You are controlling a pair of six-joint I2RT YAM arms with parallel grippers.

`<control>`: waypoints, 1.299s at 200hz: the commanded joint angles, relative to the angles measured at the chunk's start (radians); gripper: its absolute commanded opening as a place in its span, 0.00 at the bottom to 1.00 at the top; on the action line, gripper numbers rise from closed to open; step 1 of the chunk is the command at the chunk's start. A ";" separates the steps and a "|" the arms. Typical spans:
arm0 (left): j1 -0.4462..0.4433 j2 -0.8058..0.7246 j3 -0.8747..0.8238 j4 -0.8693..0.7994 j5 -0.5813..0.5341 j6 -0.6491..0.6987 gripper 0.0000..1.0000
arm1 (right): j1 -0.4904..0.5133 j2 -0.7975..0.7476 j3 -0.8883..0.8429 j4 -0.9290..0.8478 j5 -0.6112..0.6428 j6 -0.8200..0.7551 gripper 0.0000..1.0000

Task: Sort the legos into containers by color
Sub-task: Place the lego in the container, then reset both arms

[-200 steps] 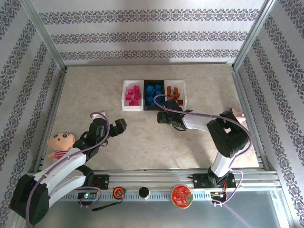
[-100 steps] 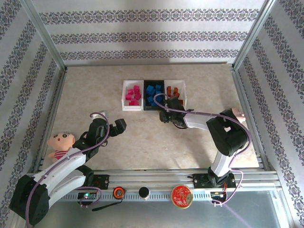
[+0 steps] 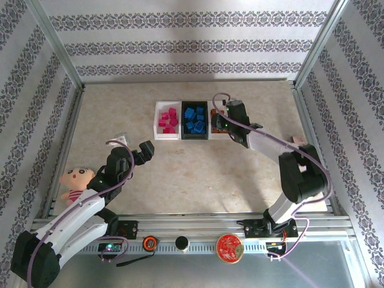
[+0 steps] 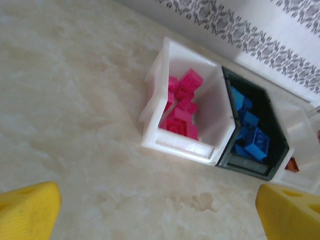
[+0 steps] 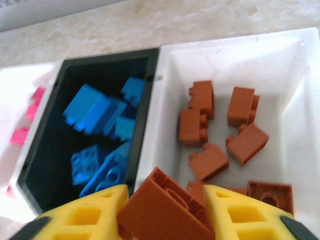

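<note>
Three trays point(image 3: 195, 137) side by side far on table point(image 3: 180, 174) — legos point(image 3: 195, 119) inside, doll point(image 3: 75, 182) near-left.

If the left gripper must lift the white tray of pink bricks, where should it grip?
Probably the white tray's free long wall, on the side away from the black tray, straddled from above. It stands thin and upright beside bare table; the opposite wall sits against the black tray.

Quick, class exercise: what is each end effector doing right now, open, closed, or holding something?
Left end effector: open, holding nothing.
Right end effector: closed on an orange-brown lego.
</note>
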 commanded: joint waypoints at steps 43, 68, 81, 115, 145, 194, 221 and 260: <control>0.108 0.071 -0.004 0.222 -0.282 0.256 1.00 | -0.019 -0.093 0.023 0.021 0.029 0.000 0.98; 0.166 0.214 0.032 0.344 -0.262 0.470 1.00 | -0.017 -0.244 -0.097 0.061 0.110 0.005 0.98; 0.208 0.322 0.064 0.339 -0.288 0.548 1.00 | -0.019 -0.316 -0.153 0.061 0.173 0.006 0.98; 0.347 0.533 0.011 0.568 -0.193 0.545 0.99 | -0.027 -0.483 -0.272 0.014 0.332 0.020 0.98; 0.375 0.687 -0.039 0.838 -0.053 0.634 1.00 | -0.041 -0.635 -0.400 0.062 0.531 -0.059 0.98; 0.432 0.812 -0.018 0.911 0.200 0.654 0.99 | -0.225 -0.718 -0.630 0.380 0.331 -0.317 0.98; 0.429 0.806 -0.066 0.990 0.061 0.604 0.99 | -0.272 -0.561 -0.675 0.528 0.283 -0.405 0.98; 0.430 0.805 -0.059 0.978 0.073 0.606 0.99 | -0.318 -0.328 -0.703 0.764 0.179 -0.395 0.98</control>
